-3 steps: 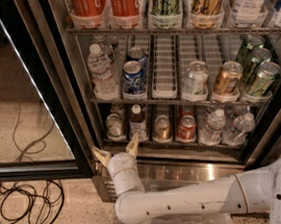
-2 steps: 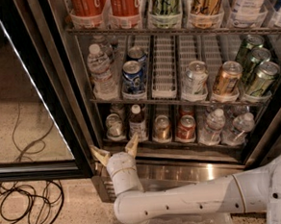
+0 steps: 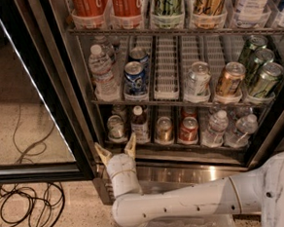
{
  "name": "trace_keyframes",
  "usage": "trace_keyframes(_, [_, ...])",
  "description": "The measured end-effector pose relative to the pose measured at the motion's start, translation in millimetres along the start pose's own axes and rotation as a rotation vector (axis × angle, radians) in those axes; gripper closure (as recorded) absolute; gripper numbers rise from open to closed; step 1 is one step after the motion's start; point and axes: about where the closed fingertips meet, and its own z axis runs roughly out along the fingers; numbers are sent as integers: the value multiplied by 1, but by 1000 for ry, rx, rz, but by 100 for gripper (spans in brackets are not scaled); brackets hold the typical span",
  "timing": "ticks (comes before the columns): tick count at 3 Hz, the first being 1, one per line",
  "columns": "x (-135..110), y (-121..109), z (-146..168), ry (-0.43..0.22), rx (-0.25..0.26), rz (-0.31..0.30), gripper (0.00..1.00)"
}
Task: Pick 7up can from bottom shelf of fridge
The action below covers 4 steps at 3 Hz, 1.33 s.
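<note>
The fridge (image 3: 77,110) stands open. The 7up can (image 3: 115,127), pale silvery-green with a silver top, stands in the leftmost lane of the bottom shelf (image 3: 203,149). To its right stand a small dark bottle (image 3: 139,124), a copper-gold can (image 3: 163,129), a red can (image 3: 188,130) and two water bottles (image 3: 214,128). My gripper (image 3: 117,150) is open, fingers pointing up and into the fridge. It sits just in front of and below the 7up can at the shelf's front edge, not touching it. My white arm (image 3: 187,202) reaches in from the lower right.
The glass door (image 3: 28,94) hangs open on the left. Black cables (image 3: 26,206) lie on the floor below it. The rack above holds a water bottle (image 3: 101,72), a blue can (image 3: 135,78), a white can (image 3: 197,80), a gold can (image 3: 230,80) and green cans (image 3: 264,77). The steel base (image 3: 185,173) is under the shelf.
</note>
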Motion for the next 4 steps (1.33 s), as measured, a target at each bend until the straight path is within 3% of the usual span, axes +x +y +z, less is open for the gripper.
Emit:
trace_keyframes(1, [1,0,3,-4,9,5,27])
trace_keyframes(4, [3,7,20,-52,41,6,24])
